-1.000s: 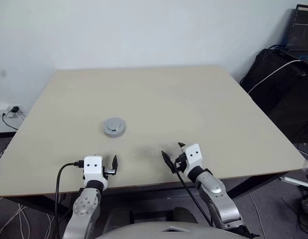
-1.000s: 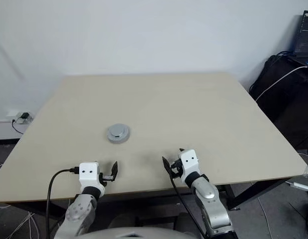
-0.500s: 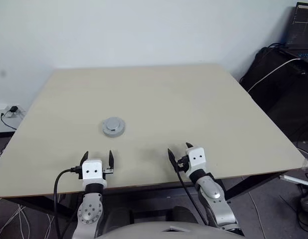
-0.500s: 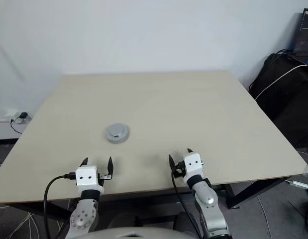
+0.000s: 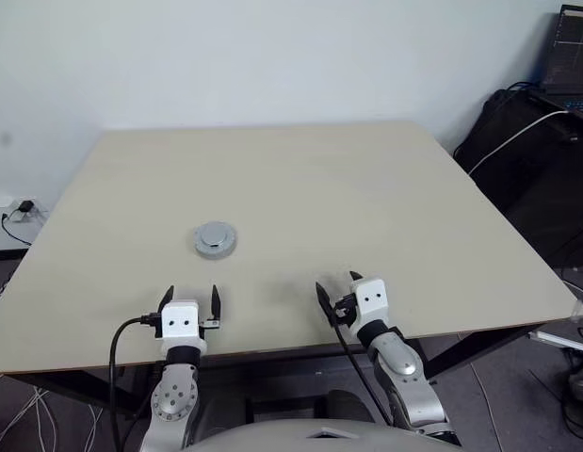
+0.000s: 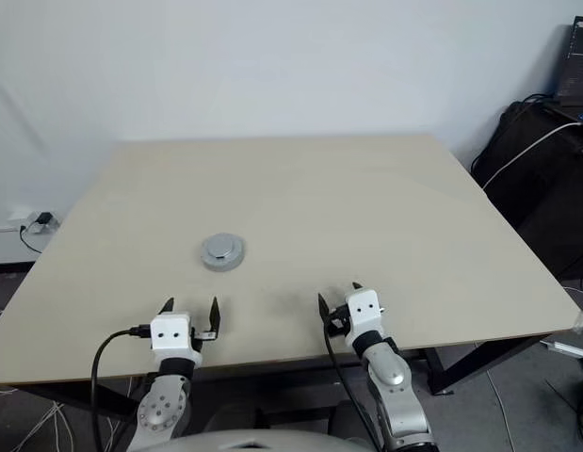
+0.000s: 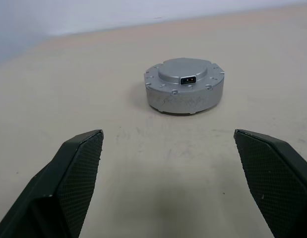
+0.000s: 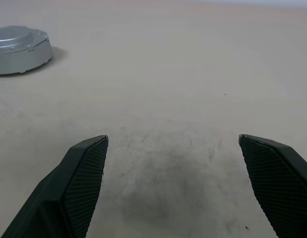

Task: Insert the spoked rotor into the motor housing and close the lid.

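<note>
Left gripper at the near table edge, fingers spread wide, empty. Ahead of it, apart, the round light-grey metal lid sits closed on the beige wooden table. Right gripper likewise wide, empty.

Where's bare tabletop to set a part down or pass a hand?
Nearly everywhere. The table carries one thing, the closed grey motor assembly, left of centre. The far half and right side are bare. Tightest along the near edge, where the open left gripper and right gripper hover.
</note>
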